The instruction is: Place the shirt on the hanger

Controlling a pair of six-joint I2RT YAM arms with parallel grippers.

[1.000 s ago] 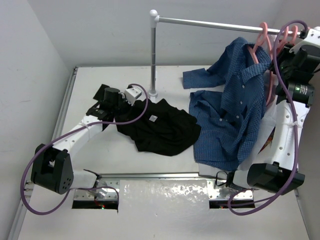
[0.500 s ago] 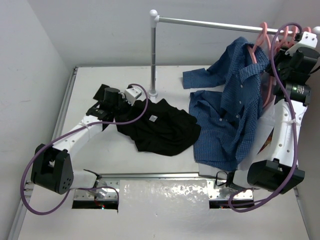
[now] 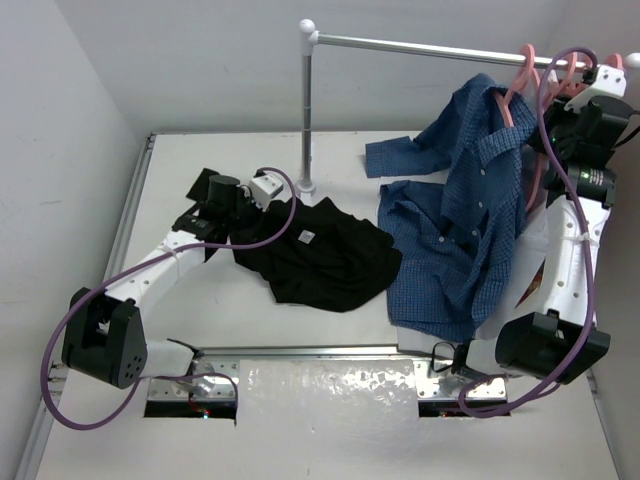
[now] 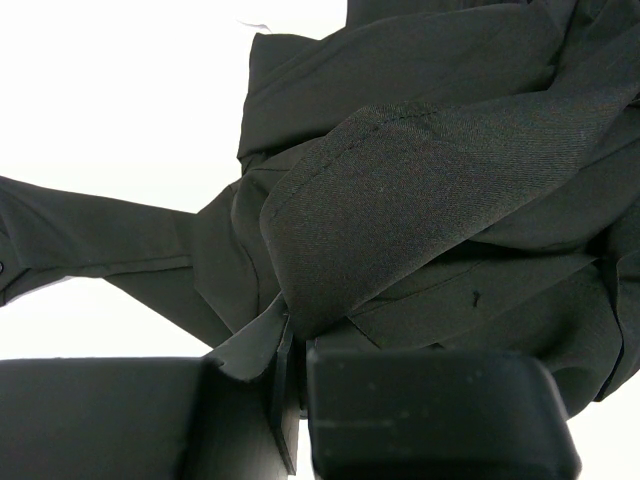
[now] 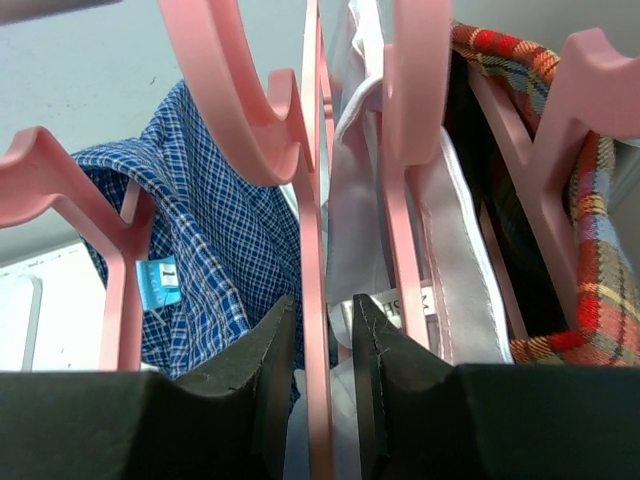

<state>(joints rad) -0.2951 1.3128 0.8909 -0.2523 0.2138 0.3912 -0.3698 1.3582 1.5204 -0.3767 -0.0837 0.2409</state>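
Risen toward the metal rail (image 3: 420, 43), your right pincer (image 5: 318, 325) is open around a thin salmon-pink plastic hanger (image 5: 311, 250), apparently to unhook it; your left pincer (image 4: 292, 350) clamps the plain black fabric shirt (image 4: 420, 180) on the desk (image 3: 200, 320).

The shirt (image 3: 315, 255) lies on the worktop (image 3: 200, 310) left of the middle, about halfway between the near and far edges. The left gripper (image 4: 292, 360) sits at its left end with a fold of it between the fingers. A pole (image 3: 306, 110) stands behind the shirt near the far edge, and its rail (image 3: 420, 43) runs towards the far right corner. A button-up shirt (image 3: 460, 230) hangs from the rail and drapes onto the worktop just right of the shirt. Up by the rail, the hanger (image 5: 312, 200) stands between the right gripper's (image 5: 322, 320) fingers.
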